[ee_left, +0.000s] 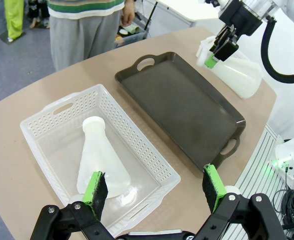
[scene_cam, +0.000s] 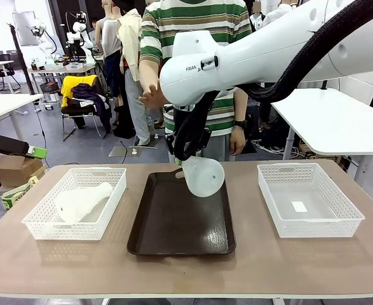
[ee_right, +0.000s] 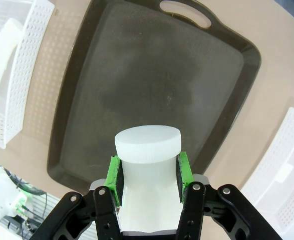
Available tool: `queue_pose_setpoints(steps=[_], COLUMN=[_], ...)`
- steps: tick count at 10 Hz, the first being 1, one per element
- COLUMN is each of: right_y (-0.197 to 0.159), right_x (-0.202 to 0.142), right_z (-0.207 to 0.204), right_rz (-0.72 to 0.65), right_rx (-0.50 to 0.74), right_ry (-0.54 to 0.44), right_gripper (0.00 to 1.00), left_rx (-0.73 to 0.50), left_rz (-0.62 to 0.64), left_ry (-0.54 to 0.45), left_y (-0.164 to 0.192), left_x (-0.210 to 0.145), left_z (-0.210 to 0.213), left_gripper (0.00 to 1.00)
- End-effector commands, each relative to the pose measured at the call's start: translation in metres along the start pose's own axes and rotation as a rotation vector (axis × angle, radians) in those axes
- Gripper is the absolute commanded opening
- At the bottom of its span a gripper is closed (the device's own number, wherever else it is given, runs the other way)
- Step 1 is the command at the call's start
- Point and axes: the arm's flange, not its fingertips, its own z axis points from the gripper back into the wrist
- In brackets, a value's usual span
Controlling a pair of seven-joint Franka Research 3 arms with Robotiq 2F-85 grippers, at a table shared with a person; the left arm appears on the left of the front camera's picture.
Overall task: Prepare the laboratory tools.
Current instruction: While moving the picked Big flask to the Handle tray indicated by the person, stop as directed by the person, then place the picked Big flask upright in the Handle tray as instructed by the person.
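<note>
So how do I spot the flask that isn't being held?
Find the dark brown tray mid-table, then the white lattice basket to its left in the front view. The flask lies on its side inside; the other flask hangs tilted above the tray.

"How many flasks do you make it?"

"Two. One lying flask (scene_cam: 81,202), one lifted flask (scene_cam: 204,176). Both frosted white, same cone shape."

"And baskets?"

"Two again, white lattice ones: the left basket (scene_cam: 46,230) and the right basket (scene_cam: 313,230)."

"Trays?"

"Only one, the dark tray (scene_cam: 173,244)."

"Robot arms?"

"Two white ones from where I stand, so two grippers: the left gripper (ee_left: 154,187) and the right gripper (ee_right: 148,170). Two fingers on each, so four green pads all told."

"People at the table?"

"One person (scene_cam: 180,25), in a striped shirt. And one table (scene_cam: 21,267) under all of it."
</note>
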Motion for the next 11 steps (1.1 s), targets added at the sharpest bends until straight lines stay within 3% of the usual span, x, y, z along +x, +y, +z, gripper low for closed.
queue_pose_setpoints(steps=[1, 11], right_y=[-0.0006, -0.0006], right_x=[-0.0014, -0.0014], right_z=[0.0006, 0.0006], right_rz=[0.000, 0.000], right_rx=[0.000, 0.000], right_ry=[0.001, 0.001], right_gripper=[0.00, 0.00], left_rx=[-0.018, -0.018], left_rz=[-0.014, -0.014], left_ry=[-0.027, -0.027], left_y=[0.0031, 0.0031], left_x=[-0.0017, -0.0017], left_z=[-0.0009, -0.0009], left_gripper=[1.00, 1.00])
